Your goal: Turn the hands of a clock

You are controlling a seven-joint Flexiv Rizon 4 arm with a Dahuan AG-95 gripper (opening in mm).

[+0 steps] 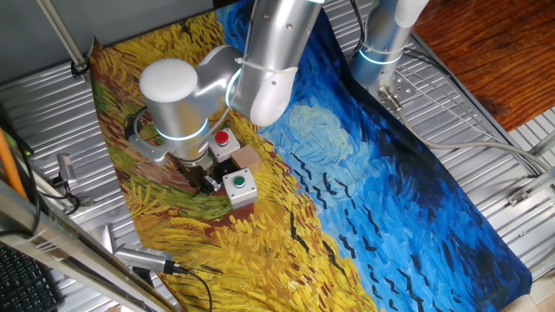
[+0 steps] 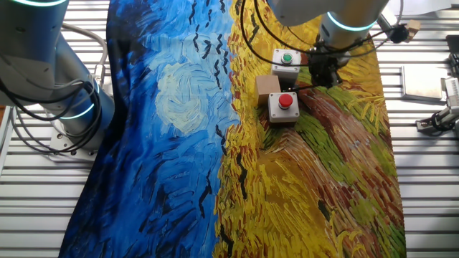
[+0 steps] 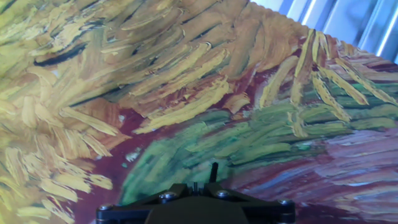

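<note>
no writing or brand can be read anywhere here, not on the boxes, not on the arm. no clock face or hands show in any view, so where the clock sits cannot be told. down by the painted cloth that covers the surface, the pincer hangs low between two small grey boxes, one with a red button, one with a green button. a little brown block sits just beside both boxes. from the other fixed view the pincer is dark and bunched just beside the green button box, with the red button box near it and the brown block between the two. the hand view shows only a black bracket along the bottom edge and yellow, green and maroon brush strokes of the cloth. the fingers are closed.
</note>
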